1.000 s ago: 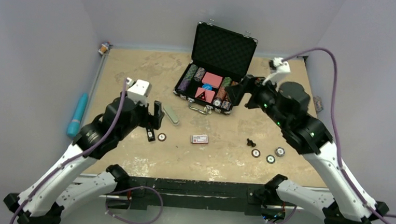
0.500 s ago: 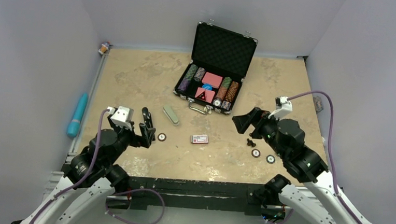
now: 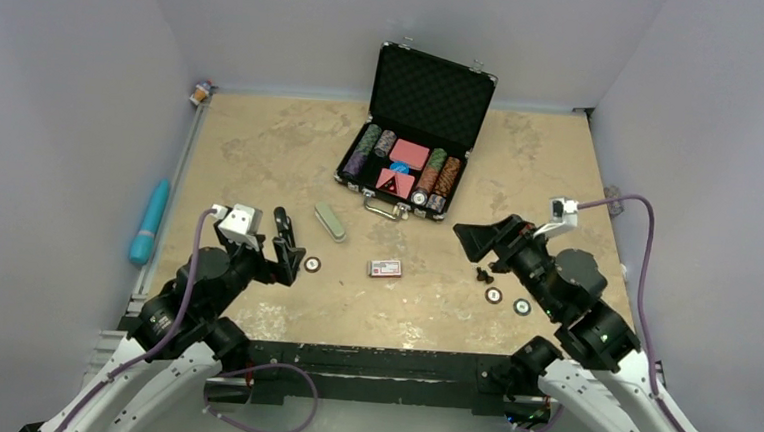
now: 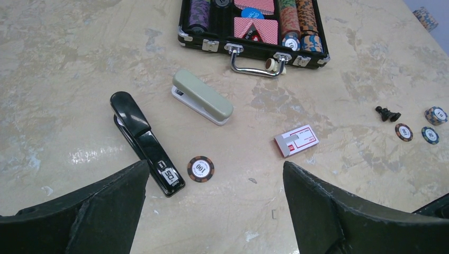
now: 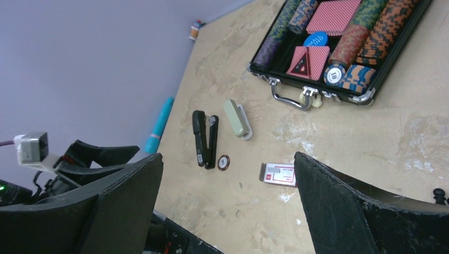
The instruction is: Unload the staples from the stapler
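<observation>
Left wrist view: stapler (image 4: 145, 143) lying near the bench's left edge, just ahead of left gripper (image 4: 214, 172), wide open, empty; right gripper (image 5: 227, 159) likewise. Probably approach step; next, pin body, lift top.

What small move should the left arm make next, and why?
Probably lower the left gripper toward the black stapler and line its open jaws across the body. The stapler lies untouched just ahead and to the left of the fingers, beside a poker chip, and nothing is held yet.
</observation>
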You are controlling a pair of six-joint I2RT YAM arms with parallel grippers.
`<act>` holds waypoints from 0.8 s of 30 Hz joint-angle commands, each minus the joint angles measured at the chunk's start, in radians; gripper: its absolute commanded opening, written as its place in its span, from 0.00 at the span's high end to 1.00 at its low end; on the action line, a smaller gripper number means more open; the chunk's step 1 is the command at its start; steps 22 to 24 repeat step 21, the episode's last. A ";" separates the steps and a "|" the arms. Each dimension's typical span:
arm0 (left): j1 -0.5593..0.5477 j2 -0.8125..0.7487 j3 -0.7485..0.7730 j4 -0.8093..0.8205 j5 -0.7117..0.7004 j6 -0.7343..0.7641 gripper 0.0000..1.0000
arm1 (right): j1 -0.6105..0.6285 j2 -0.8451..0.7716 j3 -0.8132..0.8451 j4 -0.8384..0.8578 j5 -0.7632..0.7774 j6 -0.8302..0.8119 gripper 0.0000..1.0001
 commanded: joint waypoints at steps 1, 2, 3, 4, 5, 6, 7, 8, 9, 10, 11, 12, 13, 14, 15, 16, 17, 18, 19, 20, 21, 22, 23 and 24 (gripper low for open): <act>0.006 0.017 -0.014 0.058 0.011 -0.014 0.00 | 0.003 0.096 0.005 0.034 -0.014 0.030 0.01; 0.006 0.021 -0.014 0.061 0.011 -0.014 0.00 | 0.004 0.114 0.008 0.039 -0.022 0.019 0.01; 0.006 0.024 -0.013 0.061 0.012 -0.014 0.00 | 0.004 0.129 0.011 0.049 -0.029 0.014 0.01; 0.007 0.026 -0.013 0.061 0.013 -0.014 0.00 | 0.003 0.139 0.011 0.059 -0.035 0.011 0.01; 0.007 0.027 -0.014 0.060 0.014 -0.014 0.00 | 0.004 0.145 0.009 0.069 -0.040 0.007 0.01; 0.006 0.026 -0.014 0.060 0.014 -0.014 0.00 | 0.003 0.149 0.009 0.080 -0.044 0.002 0.01; 0.006 0.026 -0.014 0.061 0.014 -0.014 0.00 | 0.004 0.150 0.008 0.090 -0.046 0.000 0.01; 0.007 0.024 -0.014 0.061 0.014 -0.015 0.00 | 0.004 0.149 0.006 0.098 -0.045 -0.001 0.01; 0.006 0.025 -0.014 0.061 0.013 -0.014 0.00 | 0.004 0.147 0.006 0.102 -0.041 0.002 0.01; 0.006 0.024 -0.014 0.060 0.013 -0.015 0.00 | 0.004 0.147 0.006 0.103 -0.034 0.002 0.01; 0.006 0.024 -0.015 0.061 0.013 -0.016 0.00 | 0.004 0.147 0.008 0.101 -0.027 0.002 0.01; 0.007 0.025 -0.015 0.061 0.013 -0.016 0.00 | 0.004 0.145 0.009 0.102 -0.023 0.005 0.01; 0.007 0.026 -0.015 0.060 0.013 -0.016 0.00 | 0.004 0.142 0.010 0.105 -0.020 0.004 0.01; 0.006 0.027 -0.015 0.060 0.013 -0.016 0.00 | 0.003 0.140 0.008 0.106 -0.016 0.004 0.01; 0.007 0.027 -0.015 0.062 0.015 -0.015 0.00 | 0.003 0.138 0.007 0.111 -0.019 0.005 0.01; 0.006 0.027 -0.016 0.063 0.017 -0.014 0.00 | 0.002 0.134 0.000 0.128 -0.028 0.004 0.01; 0.006 0.027 -0.016 0.064 0.020 -0.014 0.00 | 0.001 0.131 -0.007 0.143 -0.040 -0.004 0.02; 0.006 0.027 -0.017 0.063 0.020 -0.014 0.00 | 0.002 0.136 -0.007 0.147 -0.044 -0.006 0.02; 0.006 0.027 -0.018 0.065 0.020 -0.014 0.00 | 0.001 0.146 -0.003 0.138 -0.039 -0.007 0.01; 0.006 0.028 -0.019 0.067 0.020 -0.014 0.00 | 0.003 0.155 0.008 0.124 -0.031 -0.004 0.01; 0.006 0.031 -0.021 0.071 0.020 -0.013 0.00 | 0.002 0.156 0.009 0.118 -0.025 -0.002 0.02; 0.006 0.031 -0.021 0.071 0.020 -0.013 0.00 | 0.002 0.156 0.009 0.118 -0.025 -0.002 0.02; 0.006 0.031 -0.021 0.071 0.020 -0.013 0.00 | 0.002 0.156 0.009 0.118 -0.025 -0.002 0.02; 0.006 0.031 -0.021 0.071 0.020 -0.013 0.00 | 0.002 0.156 0.009 0.118 -0.025 -0.002 0.02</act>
